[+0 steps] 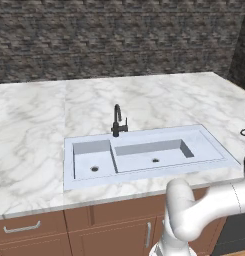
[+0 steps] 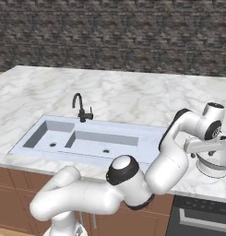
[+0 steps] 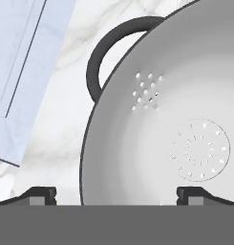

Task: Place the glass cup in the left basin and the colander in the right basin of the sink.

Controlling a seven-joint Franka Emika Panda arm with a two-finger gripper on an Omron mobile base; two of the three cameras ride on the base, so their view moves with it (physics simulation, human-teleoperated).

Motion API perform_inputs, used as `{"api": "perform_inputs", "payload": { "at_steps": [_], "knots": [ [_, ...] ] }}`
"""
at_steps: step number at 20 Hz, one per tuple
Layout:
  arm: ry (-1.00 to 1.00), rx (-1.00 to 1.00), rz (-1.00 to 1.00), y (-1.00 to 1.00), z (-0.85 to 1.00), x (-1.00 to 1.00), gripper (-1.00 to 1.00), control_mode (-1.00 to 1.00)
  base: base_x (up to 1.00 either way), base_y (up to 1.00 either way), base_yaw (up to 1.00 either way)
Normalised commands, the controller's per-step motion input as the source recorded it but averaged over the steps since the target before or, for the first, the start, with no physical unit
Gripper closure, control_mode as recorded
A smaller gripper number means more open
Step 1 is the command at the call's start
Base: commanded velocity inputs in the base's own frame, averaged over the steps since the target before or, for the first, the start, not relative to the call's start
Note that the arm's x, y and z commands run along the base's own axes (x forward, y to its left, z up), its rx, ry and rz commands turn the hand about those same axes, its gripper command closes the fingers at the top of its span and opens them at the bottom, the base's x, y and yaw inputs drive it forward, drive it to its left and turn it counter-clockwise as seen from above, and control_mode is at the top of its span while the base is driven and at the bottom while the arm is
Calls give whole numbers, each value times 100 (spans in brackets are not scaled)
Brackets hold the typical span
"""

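1. Left base view: the pale blue-white double-basin sink (image 1: 144,155) is lying set into the white marble table (image 1: 39,125), with the thin black curved faucet (image 1: 117,121) standing at its far rim. The smaller squarish left basin (image 1: 93,162) and the wider rectangular right basin (image 1: 153,155) are both showing bare floors and dark drain holes. The white arm is reaching off toward the table's right edge.

2. Right base view: the arm is bending over the table's right end, its wrist hanging above the shallow pale grey metallic colander (image 2: 215,166), which is sitting near the front edge, close beside the sink's right end. The glass cup cannot be made out here.

3. Hand view: the end effector (image 3: 116,194) is hovering spread wide, its dark fingertips (image 3: 39,194) straddling the colander (image 3: 171,134) wall near a dark loop handle (image 3: 106,52); nothing is pinched.

4. Judgement: the colander pickup is in hand. The next move calls for lowering over the rim, closing, then carrying it to the right basin.
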Motion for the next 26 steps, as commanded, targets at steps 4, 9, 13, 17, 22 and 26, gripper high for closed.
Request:
{"api": "perform_inputs", "payload": {
  "at_steps": [4, 9, 13, 17, 22, 26],
  "knots": [
    [0, 0, 1, -18, -7, 9, -100, -100, 0, 0, 0],
    [0, 0, 1, -6, -12, 1, -100, -100, 0, 0, 0],
    [0, 0, 0, 0, -18, 0, -100, -100, 0, 0, 0],
    [0, 0, 0, 0, -16, 0, -100, -100, 0, 0, 0],
    [0, 0, 0, 0, -22, 0, -100, -100, 0, 0, 0],
    [0, 0, 0, 0, -24, 0, -100, -100, 0, 0, 0]
  ]
}}
